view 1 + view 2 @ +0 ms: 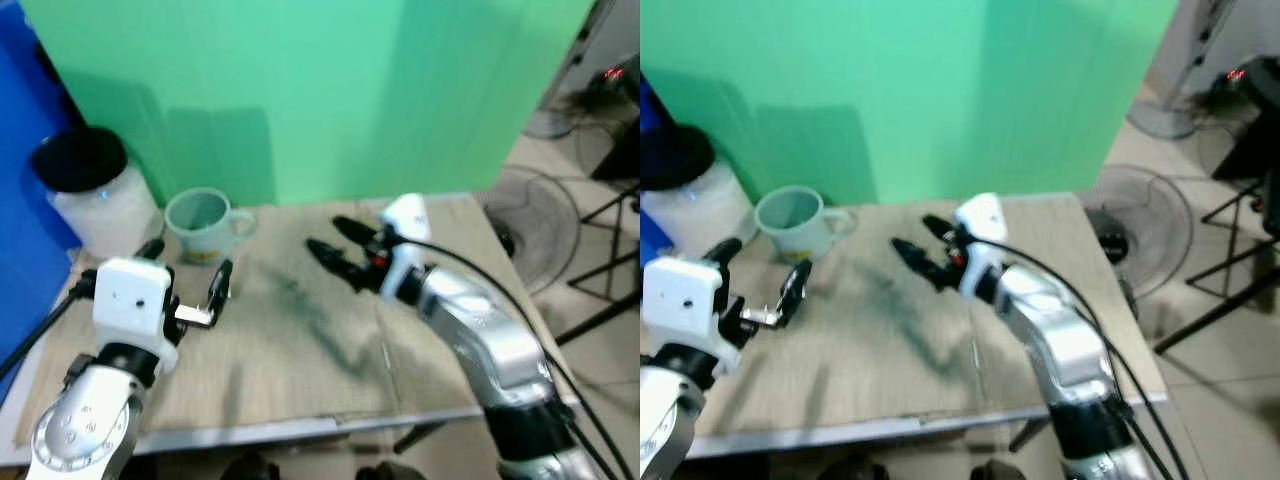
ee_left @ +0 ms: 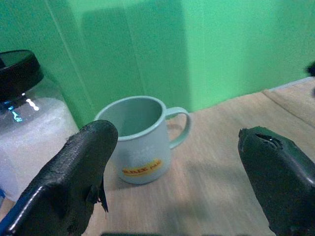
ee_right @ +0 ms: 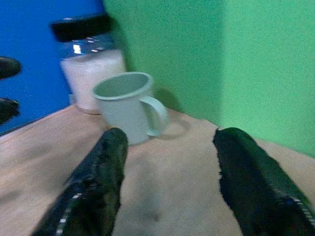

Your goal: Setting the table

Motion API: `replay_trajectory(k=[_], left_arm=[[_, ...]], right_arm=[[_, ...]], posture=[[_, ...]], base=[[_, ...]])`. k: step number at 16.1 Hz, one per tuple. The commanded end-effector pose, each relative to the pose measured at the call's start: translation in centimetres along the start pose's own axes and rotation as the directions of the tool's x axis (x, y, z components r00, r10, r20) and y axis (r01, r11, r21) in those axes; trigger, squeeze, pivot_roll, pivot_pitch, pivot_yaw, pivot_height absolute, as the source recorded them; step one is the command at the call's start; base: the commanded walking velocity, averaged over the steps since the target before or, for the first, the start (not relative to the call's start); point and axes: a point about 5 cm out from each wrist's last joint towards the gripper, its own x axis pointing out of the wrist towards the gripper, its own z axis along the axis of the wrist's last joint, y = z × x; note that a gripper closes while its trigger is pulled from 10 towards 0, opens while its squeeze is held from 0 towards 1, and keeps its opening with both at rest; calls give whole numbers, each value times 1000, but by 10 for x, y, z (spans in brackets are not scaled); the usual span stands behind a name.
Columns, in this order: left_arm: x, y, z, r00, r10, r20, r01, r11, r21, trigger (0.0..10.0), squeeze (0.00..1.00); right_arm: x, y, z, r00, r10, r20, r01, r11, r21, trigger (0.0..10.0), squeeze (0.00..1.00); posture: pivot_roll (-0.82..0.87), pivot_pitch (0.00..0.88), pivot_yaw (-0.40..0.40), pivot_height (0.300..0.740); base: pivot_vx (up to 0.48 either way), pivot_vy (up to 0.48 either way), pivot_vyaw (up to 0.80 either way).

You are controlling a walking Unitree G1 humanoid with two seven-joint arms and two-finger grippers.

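A pale green enamel mug with a yellow label (image 1: 205,224) is standing upright at the far left of the light wooden table (image 1: 300,370), handle pointing right, close to the green backdrop (image 1: 320,90). Just left of the mug a clear plastic jar with a black lid, filled with white grains (image 1: 92,190), is sitting at the table's far left corner, against a blue panel (image 1: 20,230).

The left gripper (image 1: 187,278) is hovering over the table just near of the mug, fingers spread wide, holding nothing; the mug is showing between its fingertips (image 2: 78,172) in the left wrist view. The right gripper (image 1: 332,247) is reaching in from the right over mid-table, pointing left toward the mug, fingers parted wide and empty, well apart from it. Bare tabletop is lying between them.

Off to the right a floor fan (image 1: 535,225) and black stand legs (image 1: 610,260) are standing on the tiled floor.
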Motion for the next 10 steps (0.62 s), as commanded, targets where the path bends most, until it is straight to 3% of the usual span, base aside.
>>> replay_trajectory(k=[1, 5, 9, 10], left_arm=[[-3, 0, 1, 1000, 6, -8, -6, 1000, 18, 10000, 0], [-9, 8, -10, 996, 2, -94, 5, 997, 77, 10000, 0], [-12, 12, -20, 987, -14, -158, 31, 994, 106, 10000, 0], [-7, 15, -25, 984, -13, -178, 33, 993, 112, 10000, 0]], right_arm=[[8, 3, 2, 999, 45, 7, -45, 998, -34, 10000, 1000], [41, -1, -4, 995, 102, -12, -103, 991, -84, 10000, 1000], [60, -3, -4, 994, 109, -8, -109, 988, -106, 10000, 1000], [59, -3, -2, 993, 120, 12, -118, 987, -106, 10000, 1000]], posture=[[101, 102, -4, 740], [97, 114, -8, 740], [109, 123, -18, 740], [110, 124, -20, 740]], base=[[0, 0, 0], [0, 0, 0], [0, 0, 0], [0, 0, 0]])
